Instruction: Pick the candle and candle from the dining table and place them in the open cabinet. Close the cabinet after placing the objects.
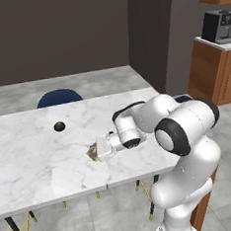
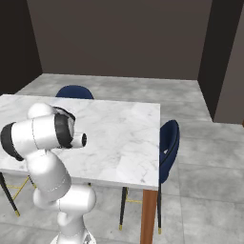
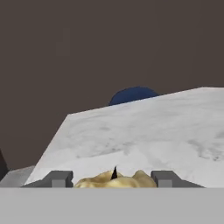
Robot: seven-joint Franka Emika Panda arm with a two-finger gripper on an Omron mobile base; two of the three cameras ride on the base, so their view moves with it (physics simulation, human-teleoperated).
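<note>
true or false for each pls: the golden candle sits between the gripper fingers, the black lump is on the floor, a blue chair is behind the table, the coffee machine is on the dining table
1. The golden candle sits between the gripper fingers. True.
2. The black lump lies on the floor. False: it rests on the dining table.
3. A blue chair stands at the table's far side. True.
4. The coffee machine stands on the dining table. False: it is on a wooden counter unit to the right.
</note>
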